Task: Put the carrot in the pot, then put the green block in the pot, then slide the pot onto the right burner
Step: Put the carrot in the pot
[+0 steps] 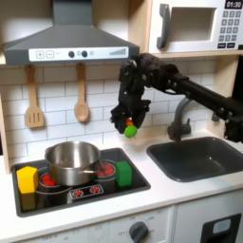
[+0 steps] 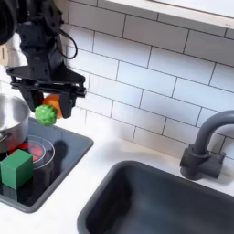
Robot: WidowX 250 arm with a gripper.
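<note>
The tool (image 1: 129, 124) is clamped on the carrot (image 2: 47, 110), held in the air just right of the pot (image 1: 73, 162) in the first exterior view. The green block (image 2: 15, 168) sits on the black cooktop (image 1: 133, 177) beside the pot; a yellow block (image 1: 27, 179) sits at the pot's other side. Across the bench (image 1: 180, 195) lie the sink (image 2: 155, 196) and faucet (image 2: 203, 146).

The black WidowX arm reaches in from about three o'clock in the first exterior view, its links rising to an elbow near the top centre, then dropping toward six o'clock. The gripper (image 1: 129, 126) points straight down, its fingers (image 2: 30, 99) closed on the carrot (image 2: 47, 111). In the second exterior view the wrist comes down from eleven o'clock, with the gripper (image 2: 49, 108) hanging in the air.
</note>
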